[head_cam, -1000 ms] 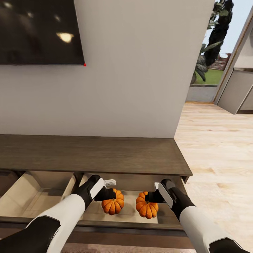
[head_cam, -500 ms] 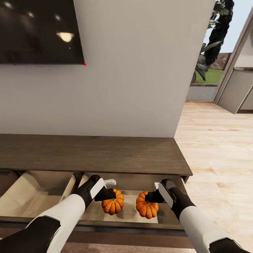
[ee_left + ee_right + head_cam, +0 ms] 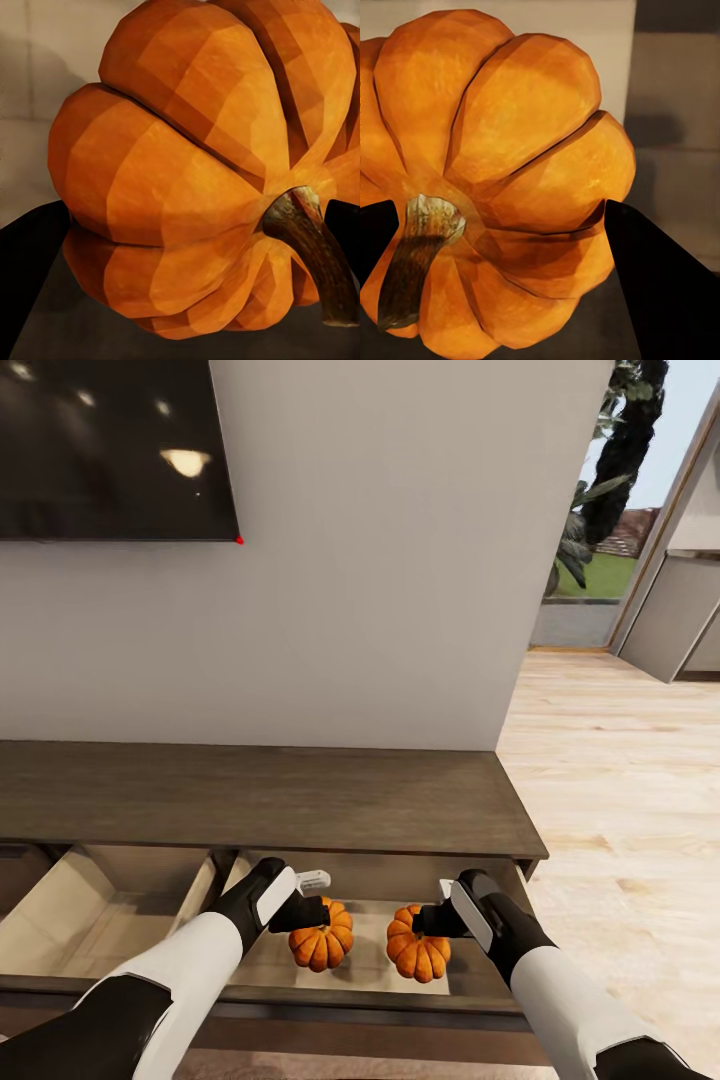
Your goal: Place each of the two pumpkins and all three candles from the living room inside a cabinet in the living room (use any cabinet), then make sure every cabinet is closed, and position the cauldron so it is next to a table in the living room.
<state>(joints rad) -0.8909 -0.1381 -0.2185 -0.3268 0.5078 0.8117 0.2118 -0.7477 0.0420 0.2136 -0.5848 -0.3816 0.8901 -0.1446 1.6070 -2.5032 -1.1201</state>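
**Two pumpkins held over the open drawer, one in each pincer**

The left pincer is closed on the left pumpkin, whose upper side sits against the black fingers while the rest of the orange body hangs just below and to the right of them. In the left wrist view the left pumpkin bulges between two dark fingertips, with its brown stem pointing out to one side.

The right pincer is likewise clamped on the right pumpkin, which lies just below and to the left of its fingers. In the right wrist view the right pumpkin sits between the two black fingertips, both touching its ribbed sides, stem turned toward the lower corner.

Both pumpkins are within the open right-hand drawer of the cabinet, near each other but apart, over its pale wood floor; whether they rest on that floor cannot be told. A second drawer stands open to the left.

Each arm reaches forward from the lower corners of the head view, white forearm leading into a black wrist, the two angled inward so the pincers face one another across the drawer. The left arm crosses the partition between the drawers; the right arm passes over the drawer's right end.
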